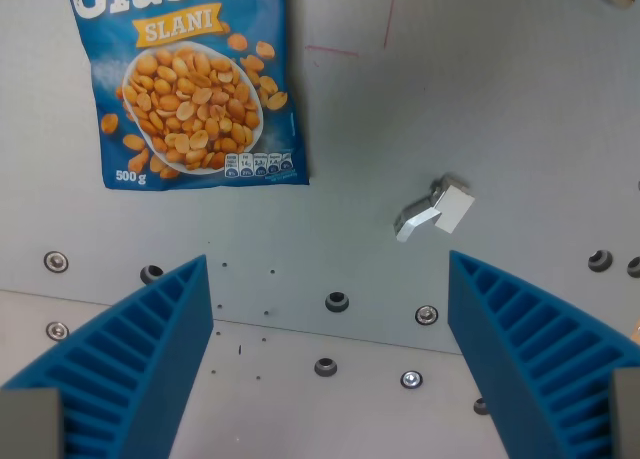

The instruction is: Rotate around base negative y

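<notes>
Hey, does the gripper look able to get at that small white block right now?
Probably yes: the gripper is open and empty, and the white block lies alone on the table, nothing in between.

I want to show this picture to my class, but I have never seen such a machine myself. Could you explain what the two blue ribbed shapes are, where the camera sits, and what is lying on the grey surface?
The camera is mounted on the wrist of a robot arm and looks down past its hand. The two blue ribbed shapes at the bottom are the fingers of the gripper, the robot's "hand". They stand wide apart, so the gripper is open and holds nothing.

Below lies a grey metal table with screw holes and bolts. On it, at the wrist view's upper left, lies a blue bag of peanuts, marked "SLANI" and "500 g". To the wrist view's right of the middle lies a small light grey block; what it is for, I cannot tell. Thin red lines are drawn near the top.
</notes>
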`<action>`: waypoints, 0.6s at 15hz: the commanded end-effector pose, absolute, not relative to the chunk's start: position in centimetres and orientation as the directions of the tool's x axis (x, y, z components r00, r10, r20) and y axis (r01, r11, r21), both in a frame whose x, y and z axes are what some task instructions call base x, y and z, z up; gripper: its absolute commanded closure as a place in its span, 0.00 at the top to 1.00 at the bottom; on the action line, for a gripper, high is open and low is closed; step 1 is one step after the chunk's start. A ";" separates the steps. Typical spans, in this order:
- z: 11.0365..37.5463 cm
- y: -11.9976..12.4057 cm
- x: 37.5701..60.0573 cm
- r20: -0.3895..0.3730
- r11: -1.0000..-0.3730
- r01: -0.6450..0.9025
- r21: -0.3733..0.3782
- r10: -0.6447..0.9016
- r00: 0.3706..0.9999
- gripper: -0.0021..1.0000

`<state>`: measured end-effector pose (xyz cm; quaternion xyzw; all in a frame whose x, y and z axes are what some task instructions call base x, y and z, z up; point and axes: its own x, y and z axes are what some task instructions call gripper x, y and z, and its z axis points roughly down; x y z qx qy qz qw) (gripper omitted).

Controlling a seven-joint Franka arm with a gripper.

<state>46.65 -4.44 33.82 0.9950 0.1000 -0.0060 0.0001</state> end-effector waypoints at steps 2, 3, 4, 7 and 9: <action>34.1 -4.5 46.6 0.020 -0.980 0.199 0.006 0.199 0.980 1.00; 34.1 -4.5 46.6 0.033 -0.980 0.199 0.008 0.199 0.979 1.00; 34.1 -4.5 46.6 0.046 -0.980 0.199 0.011 0.199 0.979 1.00; 34.1 -4.5 46.6 0.085 -0.980 0.198 0.019 0.199 0.976 1.00; 34.1 -4.5 46.6 0.111 -0.980 0.198 0.024 0.199 0.974 1.00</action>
